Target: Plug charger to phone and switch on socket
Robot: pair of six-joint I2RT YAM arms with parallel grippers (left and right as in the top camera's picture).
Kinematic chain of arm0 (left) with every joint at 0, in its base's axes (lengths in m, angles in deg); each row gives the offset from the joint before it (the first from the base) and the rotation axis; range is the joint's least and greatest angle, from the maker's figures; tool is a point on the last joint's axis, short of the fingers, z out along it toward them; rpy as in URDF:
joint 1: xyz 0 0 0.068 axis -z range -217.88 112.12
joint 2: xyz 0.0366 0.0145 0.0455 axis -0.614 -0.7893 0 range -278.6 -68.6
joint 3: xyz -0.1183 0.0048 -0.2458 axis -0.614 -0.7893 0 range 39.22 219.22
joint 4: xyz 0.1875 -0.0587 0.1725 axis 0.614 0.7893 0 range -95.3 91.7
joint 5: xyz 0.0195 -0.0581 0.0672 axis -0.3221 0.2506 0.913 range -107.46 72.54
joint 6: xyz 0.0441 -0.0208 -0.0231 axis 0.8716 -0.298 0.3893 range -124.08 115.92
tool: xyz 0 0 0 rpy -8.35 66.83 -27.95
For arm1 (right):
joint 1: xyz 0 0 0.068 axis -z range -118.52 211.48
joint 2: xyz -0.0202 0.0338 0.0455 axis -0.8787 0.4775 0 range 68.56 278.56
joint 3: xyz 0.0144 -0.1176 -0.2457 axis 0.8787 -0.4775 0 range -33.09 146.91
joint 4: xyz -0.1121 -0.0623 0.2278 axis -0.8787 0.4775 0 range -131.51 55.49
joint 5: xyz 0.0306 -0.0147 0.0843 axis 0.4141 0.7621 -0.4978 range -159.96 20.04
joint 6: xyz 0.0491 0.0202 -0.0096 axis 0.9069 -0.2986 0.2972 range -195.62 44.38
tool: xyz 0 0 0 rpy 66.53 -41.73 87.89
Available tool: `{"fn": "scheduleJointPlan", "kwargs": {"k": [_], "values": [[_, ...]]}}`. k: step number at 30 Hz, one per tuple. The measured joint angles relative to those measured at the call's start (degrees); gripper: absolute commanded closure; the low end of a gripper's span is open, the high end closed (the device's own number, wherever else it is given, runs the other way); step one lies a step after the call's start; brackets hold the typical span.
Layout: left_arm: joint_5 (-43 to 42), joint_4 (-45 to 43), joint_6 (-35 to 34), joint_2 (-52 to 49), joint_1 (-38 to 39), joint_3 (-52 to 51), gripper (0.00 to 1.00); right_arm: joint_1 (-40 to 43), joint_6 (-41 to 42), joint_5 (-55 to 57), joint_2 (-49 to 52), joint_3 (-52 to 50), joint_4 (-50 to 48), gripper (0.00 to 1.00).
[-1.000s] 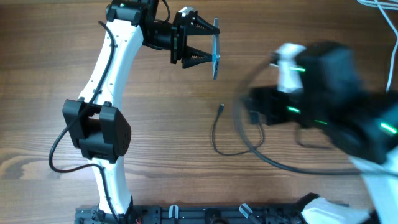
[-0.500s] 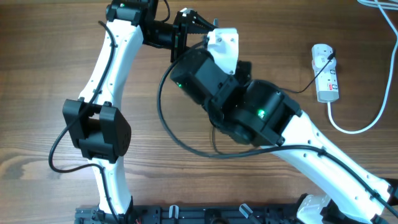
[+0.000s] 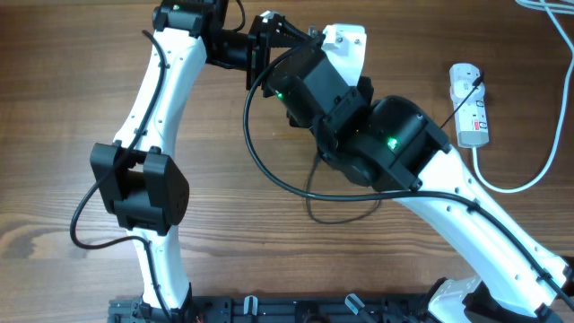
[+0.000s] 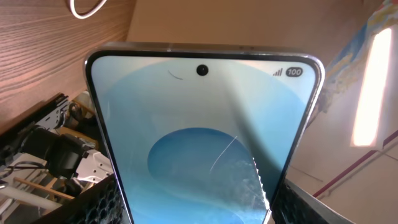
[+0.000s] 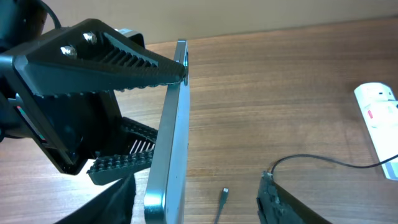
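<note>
Wood-grain table [image 3: 72, 108] everywhere, and honestly the overhead cam hides half of what matters. My right arm lies diagonally across the middle. It covers the phone, my left fingertips and my own right gripper, so I'm going by the wrist cams.

My left gripper [image 5: 167, 112] is clamped on the phone [image 5: 172, 155], holding it on edge up off the table with ridged fingers [image 5: 124, 62] on both long edges. From the left wrist the cyan screen fills about half the view. The frame cuts off its lower end, and a punch-hole camera and a "100" icon sit at the top. I can't make out the port in any view.

My right gripper [image 5: 199, 211] is partly open with nothing in it. Only blurry finger stubs show at the bottom corners, just beside the phone's near end. The connector tip [image 5: 222, 196] lies loose on the wood below, near that end but not touching it. Overhead, a loop of the charger [image 3: 327, 221] and its stretch to the socket peek out from under my arm.

Open wood runs between the phone and the socket [image 3: 469, 103], which sits well apart near the table's right edge. The right wrist frame crops it, and I can't tell how its switch is set. Its white lead [image 3: 511, 184] curves off toward that edge.

My right arm's own thick black cable [image 3: 256, 152] bows out beside the charger's loop, so they're easy to mix up.
</note>
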Motion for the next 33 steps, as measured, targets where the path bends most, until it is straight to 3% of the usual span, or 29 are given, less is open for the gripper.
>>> {"fn": "scheduleJointPlan", "kwargs": {"k": [5,33], "values": [[-0.13,0.00,-0.15,0.00,0.00,0.00,0.27,0.02,-0.72,-0.87,0.00,0.00,-0.26,0.48],[-0.13,-0.46,-0.42,0.00,0.00,0.00,0.26,0.02,-3.28,-1.18,3.61,0.04,-2.12,0.56]]}}
